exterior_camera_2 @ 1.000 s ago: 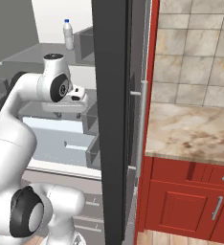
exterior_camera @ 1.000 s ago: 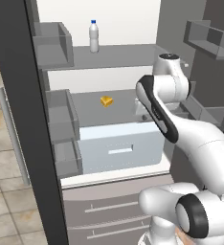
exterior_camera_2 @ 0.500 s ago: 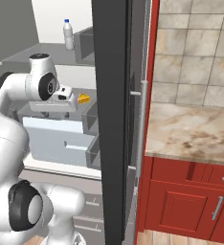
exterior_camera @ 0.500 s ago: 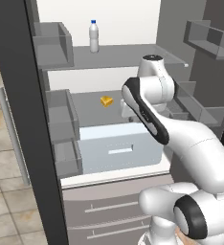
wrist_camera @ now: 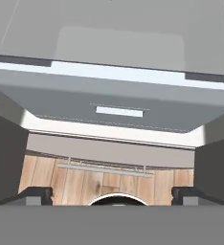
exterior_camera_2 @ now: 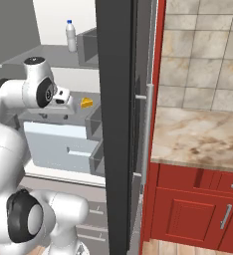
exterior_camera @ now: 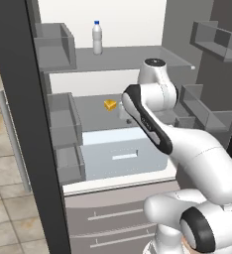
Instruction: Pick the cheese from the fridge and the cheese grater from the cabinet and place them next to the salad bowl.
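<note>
You're watching the arm swing further left into the fridge (exterior_camera: 19,124): over the last second its upper joint has been moving from the right side of the compartment toward the middle, closing on the shelf where the cheese (exterior_camera: 110,104) is sitting. That reads as the reach for the first pick, not a grasp yet. The cheese is lying on the grey shelf above the pale blue drawer (exterior_camera: 123,158), below the shelf with the bottle (exterior_camera: 96,37), and it hasn't moved. In the right base view the gripper (exterior_camera_2: 63,97) is sitting just left of the cheese (exterior_camera_2: 86,102), near but apparently not touching. The hand camera is pointing down over the drawer front (wrist_camera: 118,111) toward the wooden floor, so you're getting no cheese there. Fingertips (wrist_camera: 35,194) are standing wide apart at the bottom corners with nothing between them. The hand is hidden behind the forearm in the left base view. Grater and salad bowl are out of frame.
</note>
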